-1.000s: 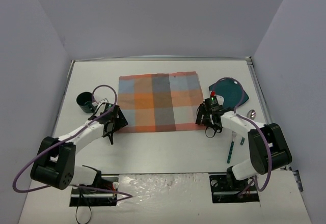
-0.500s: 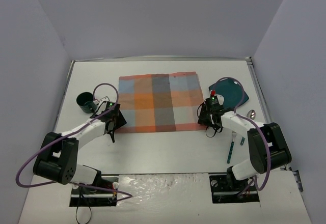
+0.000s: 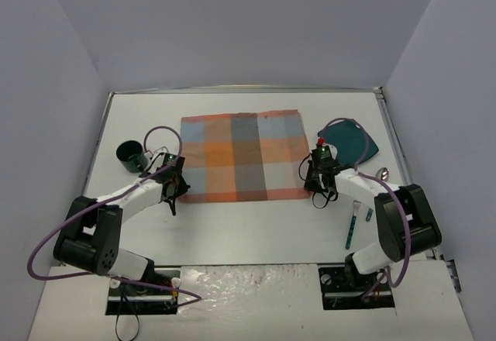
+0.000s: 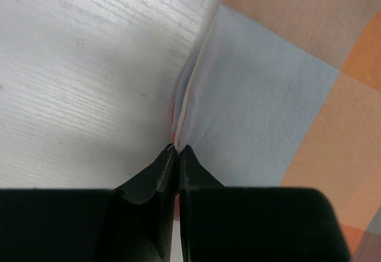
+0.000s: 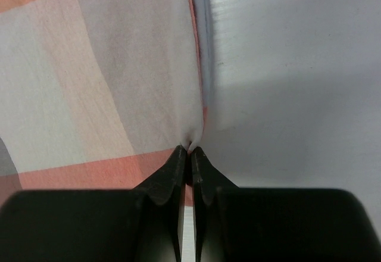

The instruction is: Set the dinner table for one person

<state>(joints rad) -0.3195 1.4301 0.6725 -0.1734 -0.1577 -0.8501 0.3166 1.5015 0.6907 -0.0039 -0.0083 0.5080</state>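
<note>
Top view only gives the layout: plaid mat [image 3: 242, 155] lies flat mid-surface [image 3: 256, 236], left tool [image 3: 178, 189] at its near-left corner, right tool [image 3: 314, 191] at its near-right corner, but the jaws are too small there to read. Wrist views settle it: left tool [image 4: 177, 149] is pressed together, pinching the mat's left edge, with a pale-blue fold of cloth [image 4: 268, 95] puckered up toward the tips and bare white woodgrain surface [image 4: 89, 65] beside it. Right tool [image 5: 189, 150] is likewise closed on the mat's right edge, cloth [image 5: 119, 65] gathered to a point at the tips, surface [image 5: 286, 65] to the right. Wrist views miss everything else. Top view adds a dark cup [image 3: 129, 153] left of the mat, and a teal plate [image 3: 353, 141] to the right, partly crossed by a purple cable. Near it is a spoon [image 3: 382, 173] and what looks like a teal-handled utensil [image 3: 351, 232], partly hidden by the right arm. The surface is white, matte and rectangular, and fills the floor of a plain grey-walled enclosure.
</note>
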